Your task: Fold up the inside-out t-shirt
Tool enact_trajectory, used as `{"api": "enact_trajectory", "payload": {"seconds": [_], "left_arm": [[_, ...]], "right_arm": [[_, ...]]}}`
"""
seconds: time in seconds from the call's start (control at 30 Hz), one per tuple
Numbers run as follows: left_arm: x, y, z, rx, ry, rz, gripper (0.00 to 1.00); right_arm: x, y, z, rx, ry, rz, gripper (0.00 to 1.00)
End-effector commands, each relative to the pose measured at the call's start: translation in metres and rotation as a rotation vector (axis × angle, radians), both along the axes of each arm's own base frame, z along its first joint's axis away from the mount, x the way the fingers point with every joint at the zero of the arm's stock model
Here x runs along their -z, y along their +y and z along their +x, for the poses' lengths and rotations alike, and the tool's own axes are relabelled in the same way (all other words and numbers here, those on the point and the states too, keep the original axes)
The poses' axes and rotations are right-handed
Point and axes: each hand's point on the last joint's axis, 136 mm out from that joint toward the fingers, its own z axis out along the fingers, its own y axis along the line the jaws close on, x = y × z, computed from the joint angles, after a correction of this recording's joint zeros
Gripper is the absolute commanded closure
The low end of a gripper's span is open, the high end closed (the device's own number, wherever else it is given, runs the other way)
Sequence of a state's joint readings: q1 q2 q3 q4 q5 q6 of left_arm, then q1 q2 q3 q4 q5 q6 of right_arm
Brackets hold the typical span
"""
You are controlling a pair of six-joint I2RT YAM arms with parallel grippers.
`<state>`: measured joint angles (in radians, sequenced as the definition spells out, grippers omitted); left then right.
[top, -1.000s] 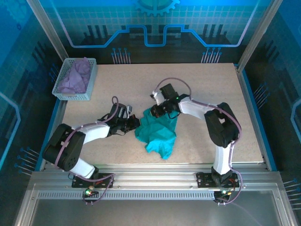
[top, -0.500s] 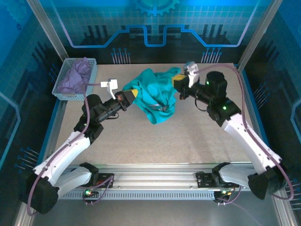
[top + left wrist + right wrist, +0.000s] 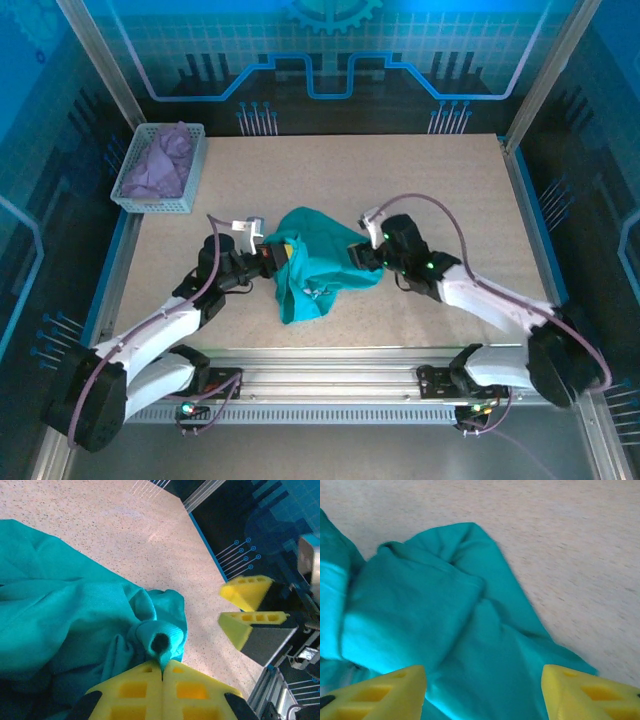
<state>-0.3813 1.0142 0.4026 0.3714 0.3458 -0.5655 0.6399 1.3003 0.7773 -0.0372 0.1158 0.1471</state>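
Observation:
The teal t-shirt [image 3: 322, 268] lies crumpled in a heap at the middle of the table, between the two arms. My left gripper [image 3: 283, 252] is at the heap's left edge. In the left wrist view its yellow fingers [image 3: 162, 672] are shut on a rolled fold of the t-shirt [image 3: 65, 615]. My right gripper [image 3: 362, 252] is at the heap's right edge, and its jaws [image 3: 482, 695] stand wide open just above the t-shirt [image 3: 445, 620] with nothing pinched between them. The left wrist view also catches the right gripper [image 3: 247, 602], open, over bare table.
A white mesh basket [image 3: 196, 160] with a lavender cloth [image 3: 158, 165] sits at the back left corner. Bare speckled tabletop [image 3: 420, 180] surrounds the heap. Metal frame posts and blue walls ring the table.
Both arms have lifted the t-shirt, then come partway back down and toward the near side. The right gripper has opened and released the fabric. The left one stays shut on it.

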Motion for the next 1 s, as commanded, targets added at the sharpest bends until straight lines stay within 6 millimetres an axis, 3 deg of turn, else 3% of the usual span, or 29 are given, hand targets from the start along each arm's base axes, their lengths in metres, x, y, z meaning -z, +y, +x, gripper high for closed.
{"api": "enact_trajectory", "payload": {"seconds": [0.0, 0.17, 0.43, 0.5, 0.57, 0.63, 0.7, 0.8, 0.97], "left_arm": [[-0.009, 0.005, -0.005, -0.001, -0.068, 0.015, 1.00], [-0.004, 0.018, -0.011, -0.050, -0.068, 0.045, 1.00], [0.013, 0.036, -0.016, -0.143, -0.017, 0.086, 0.99], [0.018, 0.039, -0.017, -0.159, 0.001, 0.091, 0.98], [0.022, 0.040, -0.017, -0.167, 0.016, 0.090, 0.98], [0.024, 0.041, -0.018, -0.173, 0.025, 0.086, 0.98], [0.025, 0.041, -0.018, -0.177, 0.029, 0.084, 0.98], [0.018, 0.042, -0.016, -0.192, 0.011, 0.068, 0.98], [-0.023, 0.044, -0.007, -0.219, -0.137, 0.001, 0.96]], "right_arm": [[-0.005, 0.055, 0.019, -0.147, 0.049, 0.041, 0.33], [0.036, 0.100, 0.048, -0.201, 0.287, 0.071, 0.30], [0.119, 0.105, 0.069, -0.077, 0.438, -0.212, 0.31], [0.129, 0.106, 0.070, -0.063, 0.452, -0.219, 0.36], [0.127, 0.108, 0.075, -0.062, 0.446, -0.212, 0.55], [0.115, 0.110, 0.082, -0.081, 0.436, -0.167, 0.78], [0.088, 0.110, 0.092, -0.100, 0.401, -0.093, 0.97], [0.020, 0.094, 0.108, -0.094, 0.246, 0.026, 1.00], [-0.110, 0.033, 0.114, -0.028, -0.049, 0.286, 1.00]]}}
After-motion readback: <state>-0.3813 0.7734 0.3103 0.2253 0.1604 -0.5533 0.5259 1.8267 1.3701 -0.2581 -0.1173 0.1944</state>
